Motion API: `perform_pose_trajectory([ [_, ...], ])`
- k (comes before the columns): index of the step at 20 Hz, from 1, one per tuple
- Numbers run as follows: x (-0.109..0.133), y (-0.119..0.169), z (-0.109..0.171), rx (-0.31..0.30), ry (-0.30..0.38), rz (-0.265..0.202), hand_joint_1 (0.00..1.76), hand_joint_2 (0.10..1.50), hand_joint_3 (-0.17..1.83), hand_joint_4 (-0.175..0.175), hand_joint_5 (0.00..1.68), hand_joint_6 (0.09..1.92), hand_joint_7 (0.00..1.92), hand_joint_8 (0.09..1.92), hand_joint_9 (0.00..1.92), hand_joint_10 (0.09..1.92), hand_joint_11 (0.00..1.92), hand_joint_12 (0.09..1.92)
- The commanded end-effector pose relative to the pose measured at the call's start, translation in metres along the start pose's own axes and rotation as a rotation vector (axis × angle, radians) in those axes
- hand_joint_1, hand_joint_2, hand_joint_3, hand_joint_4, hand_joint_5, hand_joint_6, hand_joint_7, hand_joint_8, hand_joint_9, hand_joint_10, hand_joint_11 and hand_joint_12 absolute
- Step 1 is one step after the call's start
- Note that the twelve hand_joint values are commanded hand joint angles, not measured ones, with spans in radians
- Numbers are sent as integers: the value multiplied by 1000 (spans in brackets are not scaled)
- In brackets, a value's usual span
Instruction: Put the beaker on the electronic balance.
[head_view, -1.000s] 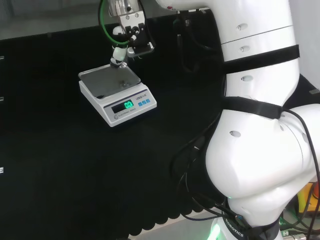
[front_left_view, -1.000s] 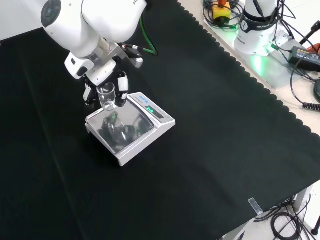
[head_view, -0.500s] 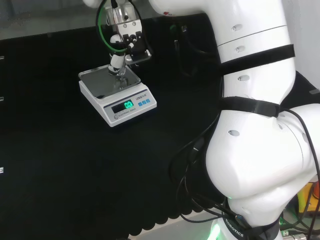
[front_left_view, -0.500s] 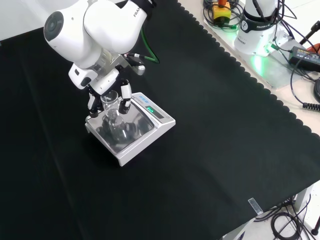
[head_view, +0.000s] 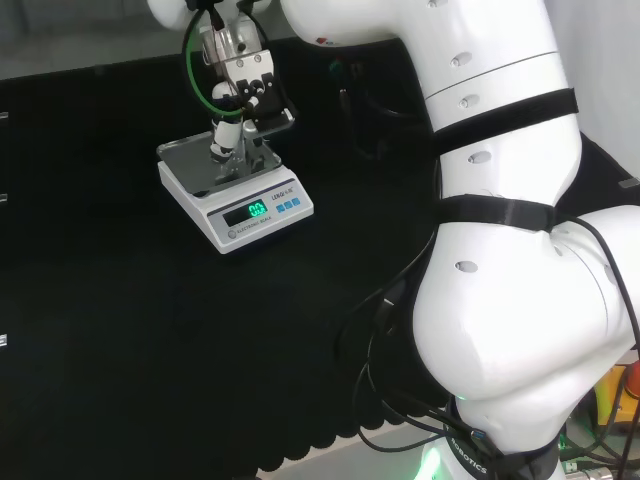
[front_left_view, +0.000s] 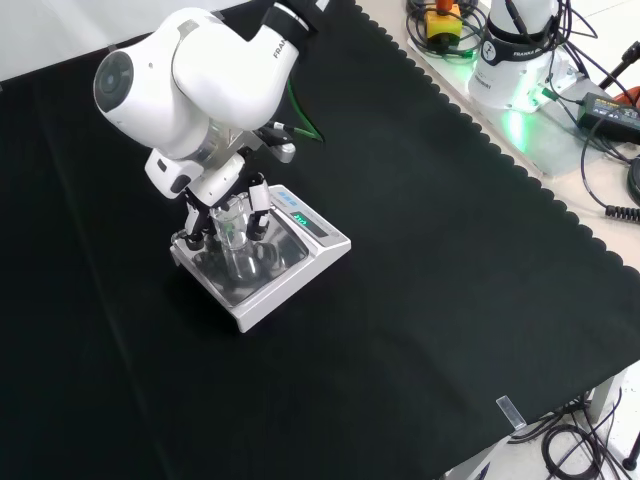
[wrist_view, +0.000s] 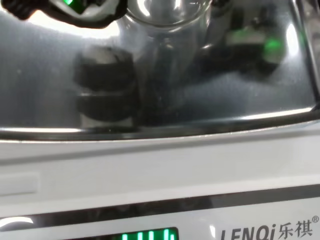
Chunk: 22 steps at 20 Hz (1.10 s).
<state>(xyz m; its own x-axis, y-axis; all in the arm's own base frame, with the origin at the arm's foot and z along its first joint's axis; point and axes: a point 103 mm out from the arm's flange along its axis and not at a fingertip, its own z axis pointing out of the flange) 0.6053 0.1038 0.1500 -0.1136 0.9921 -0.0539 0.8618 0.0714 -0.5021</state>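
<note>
one arm bent low, hand (front_left_view: 222, 205) fingers curled round beaker (front_left_view: 234, 222) (seemingly touching balance (front_left_view: 300, 258) pan)

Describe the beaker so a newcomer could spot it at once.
Find the white electronic balance with its green display, standing on the black cloth. Over its shiny metal pan, the black and white hand has its fingers curled round a small clear glass beaker, held upright. It is the one see-through vessel there; everything beside it is opaque white, black or metal.

Clear glass beaker (front_left_view: 233, 222); white balance (front_left_view: 300, 262) w/ silver pan, green display; blk cloth (front_left_view: 450, 280).
</note>
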Motion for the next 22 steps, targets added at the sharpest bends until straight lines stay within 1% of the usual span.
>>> perform_pose_trajectory([
  [1,-1,-3,1,20,-20,5,857,705,652,-151,495,269,859,738,1320,87,1097,981],
  [3,1,-7,-1,25,-52,3,802,684,661,-128,451,204,719,749,1164,87,945,1097],
  [5,2,-13,-6,11,-78,-3,726,644,613,-118,374,125,496,744,972,87,774,1212],
  [6,3,-16,-10,1,-87,-7,681,618,559,-117,315,87,369,737,867,87,682,1271],
  [7,4,-19,-14,-9,-95,-9,640,605,491,-116,259,87,264,742,768,87,608,1318],
  [9,5,-24,-23,-28,-109,-12,577,593,377,-115,163,87,117,751,621,87,491,1395],
  [10,5,-26,-28,-28,-111,-15,550,592,324,-115,124,87,63,742,567,87,446,1425],
  [12,6,-30,-36,-30,-123,-19,516,596,249,-115,70,87,15,662,505,87,386,1463],
  [15,7,-35,-47,-30,-135,-21,486,605,181,-115,30,87,1,565,470,87,342,1493],
  [18,13,-37,-58,-40,-138,-31,469,612,155,-115,22,87,0,531,453,87,329,1502],
  [22,23,-38,-67,-31,-170,-38,458,617,148,-114,22,87,0,525,448,87,321,1505],
])
